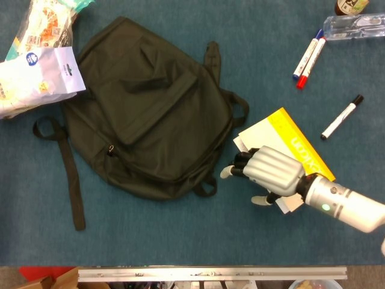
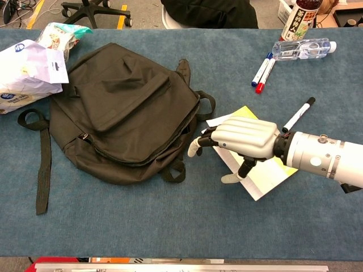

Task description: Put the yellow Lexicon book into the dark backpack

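The right hand (image 1: 269,174) hovered palm-down over the yellow book (image 1: 298,149), fingers spread, holding nothing. Its fingertips (image 2: 194,149) reached toward the dark backpack (image 1: 147,105).

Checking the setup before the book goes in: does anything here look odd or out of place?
The backpack lies flat with its unzipped opening showing on the side facing the book, so the book has a way in. The right robot hand hovers over the book's near end, fingers spread, holding nothing. Nothing is spilled or damaged.
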